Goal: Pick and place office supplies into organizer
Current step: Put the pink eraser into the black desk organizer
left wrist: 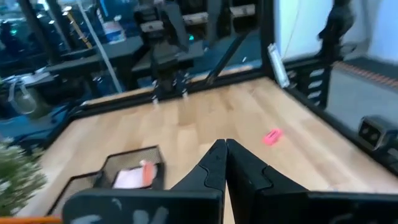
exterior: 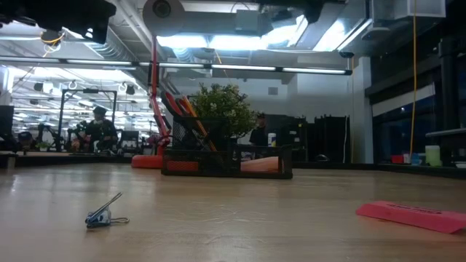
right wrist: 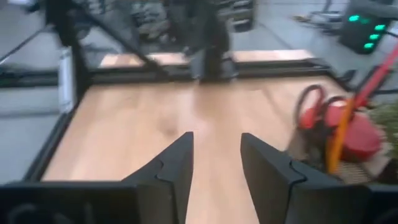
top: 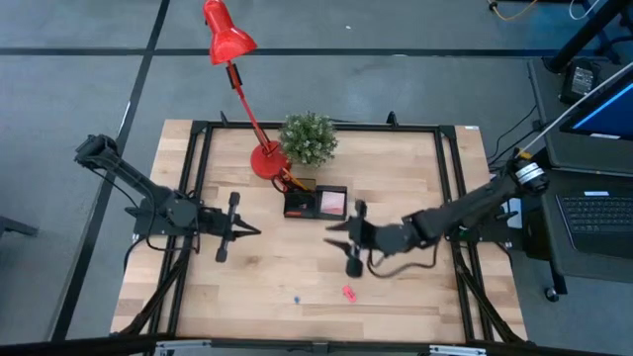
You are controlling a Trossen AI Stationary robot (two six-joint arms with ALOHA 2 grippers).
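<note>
The black mesh organizer [top: 302,205] stands mid-table and also shows in the low view [exterior: 226,161] and the left wrist view [left wrist: 134,165]. A pink sticky pad [top: 333,204] lies in one compartment. Red-handled scissors [right wrist: 311,104] and orange pencils [right wrist: 339,134] stand upright in another. A small pink piece [top: 348,293] and a tiny blue clip [top: 296,297] lie on the wood near the near edge. My left gripper [top: 252,231] hovers left of the organizer, shut and empty. My right gripper [top: 334,237] hovers just in front of the organizer, open and empty.
A red desk lamp [top: 229,40] stands on its round base [top: 267,160] beside a green potted plant [top: 309,136], behind the organizer. A black frame [top: 198,129] runs around the table top. The blue clip [exterior: 102,215] and the pink piece [exterior: 411,215] lie close to the low camera.
</note>
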